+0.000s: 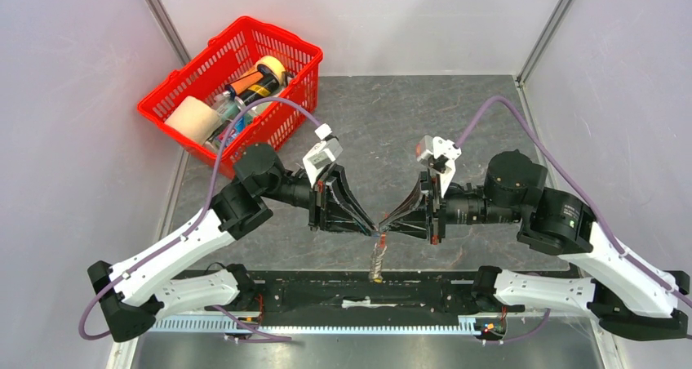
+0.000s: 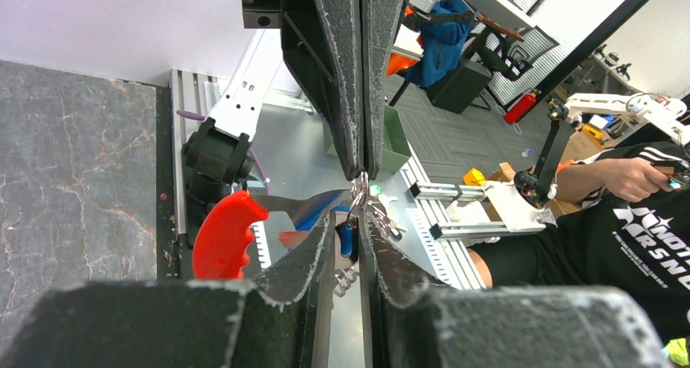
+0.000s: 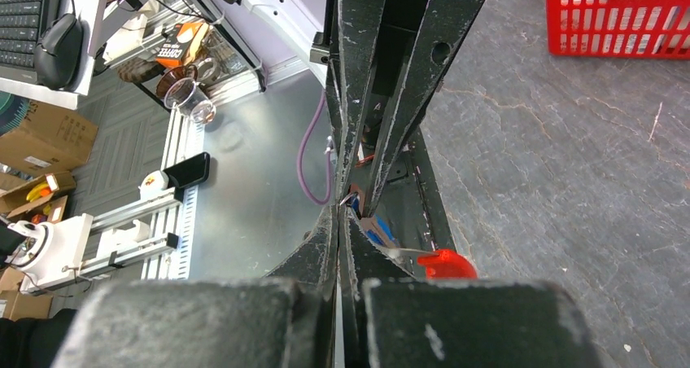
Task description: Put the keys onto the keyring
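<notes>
Arms reach inward, left gripper [image 1: 369, 224] and right gripper [image 1: 390, 224] meeting tip to tip. Right jaws are closed on a wire loop of the red crescent-shaped keyring [image 2: 224, 234], hanging beneath. Left jaws stand narrowly apart around the blue-headed silvery key [image 2: 347, 239]; clamping cannot be told. Wrist views show the key. Count: several keys, one keyring, one red plastic basket [image 1: 192, 61].

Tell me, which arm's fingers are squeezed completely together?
The right arm's fingers: their tips meet with no gap. The left arm's fingers show a narrow gap, with the blue key in it.
</notes>
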You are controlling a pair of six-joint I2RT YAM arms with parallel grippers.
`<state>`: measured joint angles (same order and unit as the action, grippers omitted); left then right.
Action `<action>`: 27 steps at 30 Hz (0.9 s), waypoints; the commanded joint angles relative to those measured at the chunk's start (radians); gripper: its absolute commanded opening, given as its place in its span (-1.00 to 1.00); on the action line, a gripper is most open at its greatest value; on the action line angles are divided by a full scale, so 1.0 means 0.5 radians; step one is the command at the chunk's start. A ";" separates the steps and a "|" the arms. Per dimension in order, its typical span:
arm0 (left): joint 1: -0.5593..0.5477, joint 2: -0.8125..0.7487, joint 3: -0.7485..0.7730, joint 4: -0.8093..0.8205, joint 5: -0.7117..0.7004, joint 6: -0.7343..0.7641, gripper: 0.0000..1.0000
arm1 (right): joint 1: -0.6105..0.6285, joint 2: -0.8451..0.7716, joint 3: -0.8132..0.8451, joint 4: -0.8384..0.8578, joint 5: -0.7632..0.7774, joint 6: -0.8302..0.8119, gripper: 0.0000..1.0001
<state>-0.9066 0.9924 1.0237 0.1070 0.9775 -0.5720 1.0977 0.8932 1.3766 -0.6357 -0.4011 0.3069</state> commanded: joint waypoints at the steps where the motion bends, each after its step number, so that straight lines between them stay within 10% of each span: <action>1: -0.009 -0.008 0.065 0.062 -0.002 -0.045 -0.61 | 0.013 -0.041 0.026 0.128 0.014 0.019 -1.00; 27: -0.012 -0.083 0.051 0.247 -0.010 -0.162 -0.96 | 0.014 -0.198 -0.212 0.568 0.185 0.039 -1.00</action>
<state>-0.9066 0.9829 1.0248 0.1757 0.9680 -0.6189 1.1027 0.8204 1.2877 -0.4969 -0.3553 0.3233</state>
